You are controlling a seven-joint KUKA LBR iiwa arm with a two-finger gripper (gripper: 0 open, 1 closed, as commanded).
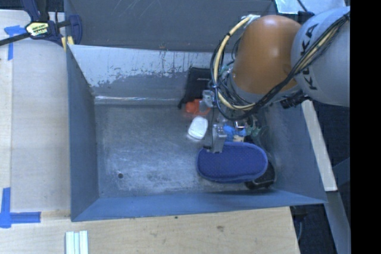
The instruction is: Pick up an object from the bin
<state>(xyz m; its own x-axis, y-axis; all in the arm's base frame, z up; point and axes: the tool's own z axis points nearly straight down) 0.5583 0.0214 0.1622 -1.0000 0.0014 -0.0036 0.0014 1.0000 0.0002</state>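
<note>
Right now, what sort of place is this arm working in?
Probably a lab bin-picking test cell: a KUKA arm with cables reaches into a grey metal bin holding a few loose things, like a blue padded pouch and a small white piece.

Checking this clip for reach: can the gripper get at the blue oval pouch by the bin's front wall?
Probably yes: the gripper is at the upper left edge of the blue oval pouch, nothing lies on top of it, and the white piece sits clear beside.

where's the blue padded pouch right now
The blue padded pouch lies on the bin floor at the camera view's lower right, close to the near wall, beside the pincer, with a small white piece up-left of it.
</note>
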